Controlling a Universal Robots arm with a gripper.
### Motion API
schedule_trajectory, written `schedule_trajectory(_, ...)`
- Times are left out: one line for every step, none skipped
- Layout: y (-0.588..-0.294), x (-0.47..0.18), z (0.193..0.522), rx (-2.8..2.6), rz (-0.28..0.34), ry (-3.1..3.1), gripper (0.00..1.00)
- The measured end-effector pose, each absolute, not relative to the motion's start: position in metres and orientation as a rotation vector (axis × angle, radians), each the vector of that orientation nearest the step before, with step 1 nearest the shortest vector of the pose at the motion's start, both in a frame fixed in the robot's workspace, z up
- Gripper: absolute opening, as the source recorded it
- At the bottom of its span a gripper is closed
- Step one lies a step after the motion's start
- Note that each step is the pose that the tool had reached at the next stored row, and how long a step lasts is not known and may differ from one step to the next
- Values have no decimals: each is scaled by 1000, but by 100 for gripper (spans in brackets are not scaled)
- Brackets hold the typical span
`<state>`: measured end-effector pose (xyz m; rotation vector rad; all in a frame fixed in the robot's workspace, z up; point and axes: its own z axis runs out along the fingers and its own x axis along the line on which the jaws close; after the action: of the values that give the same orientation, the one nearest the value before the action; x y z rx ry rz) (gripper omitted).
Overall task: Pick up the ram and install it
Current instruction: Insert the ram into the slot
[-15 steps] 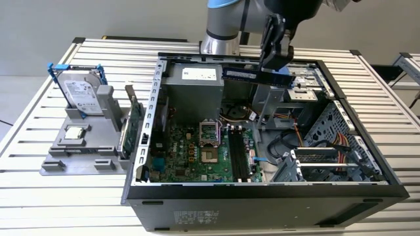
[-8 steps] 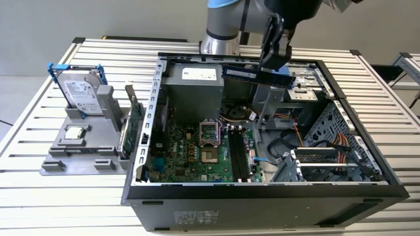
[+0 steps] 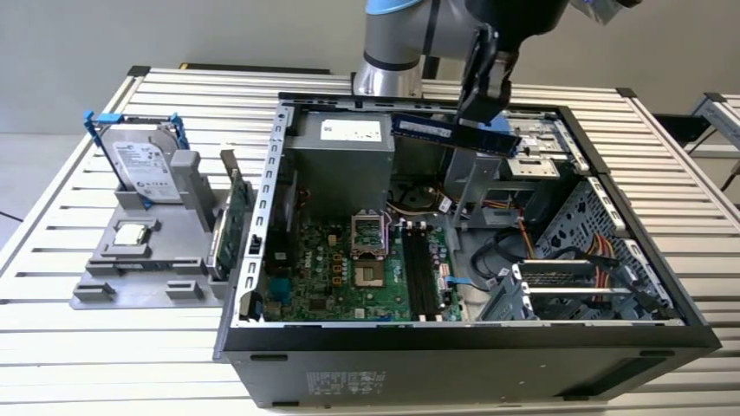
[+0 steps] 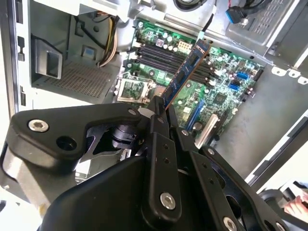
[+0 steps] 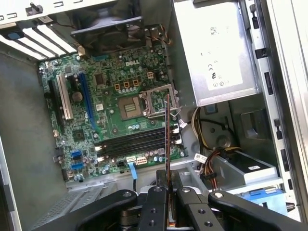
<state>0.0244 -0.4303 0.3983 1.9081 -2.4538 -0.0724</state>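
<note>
In the exterior view, your gripper (image 3: 483,97) is closed tight on the ram (image 3: 453,133), a thin dark stick held level above the open metal case (image 3: 463,336). In the second wrist view, its black fingers (image 4: 156,120) pinch the stick over the green motherboard (image 4: 216,91). In the first wrist view, the stick hangs edge-on above the long black slots (image 5: 134,142)

ram (image 3: 449,132): dark blue, pale label; motherboard (image 3: 335,270): green; drive frame (image 3: 130,118): blue; table (image 3: 52,230): pale, slatted
</note>
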Motion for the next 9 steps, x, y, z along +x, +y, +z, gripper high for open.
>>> schedule_trajectory(-430, 24, 398, 1902, -73, -2459, 0)
schedule_trajectory(-430, 24, 398, 1896, -73, -2463, 0)
schedule_trajectory(-430, 24, 398, 1891, -73, -2468, 0)
schedule_trajectory(-430, 24, 398, 1885, -73, -2472, 0)
schedule_trajectory(-430, 24, 398, 1880, -73, -2476, 0)
schedule_trajectory(-430, 24, 398, 1874, -73, -2481, 0)
schedule_trajectory(-430, 24, 398, 1868, -73, -2485, 0)
schedule_trajectory(-430, 24, 398, 1861, -73, -2491, 0)
schedule_trajectory(-430, 24, 398, 1855, -74, -2496, 0)
